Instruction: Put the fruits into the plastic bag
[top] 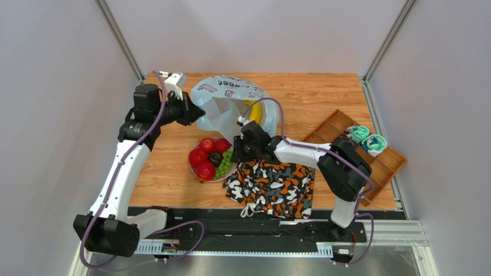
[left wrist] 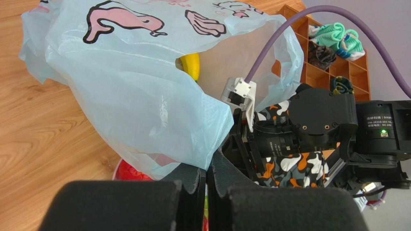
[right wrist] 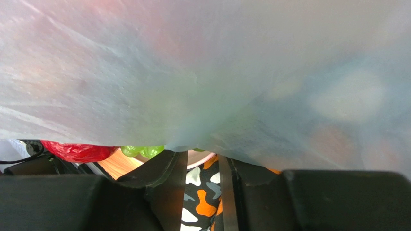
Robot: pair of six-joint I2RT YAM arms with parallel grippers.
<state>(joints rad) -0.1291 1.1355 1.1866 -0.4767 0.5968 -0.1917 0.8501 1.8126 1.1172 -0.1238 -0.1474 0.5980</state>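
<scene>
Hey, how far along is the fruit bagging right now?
Done: a banana is inside the plastic bag. In hand: the left jaws pinch the bag's rim, holding it open. Left: the red fruits, the dark fruit and the grapes sit on the pink plate.

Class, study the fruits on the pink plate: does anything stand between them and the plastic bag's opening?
Yes. The near edge of the plastic bag sags toward the pink plate, and the right gripper sits at that edge, beside the fruits. The left gripper pinches the edge up, so the mouth gapes.
</scene>
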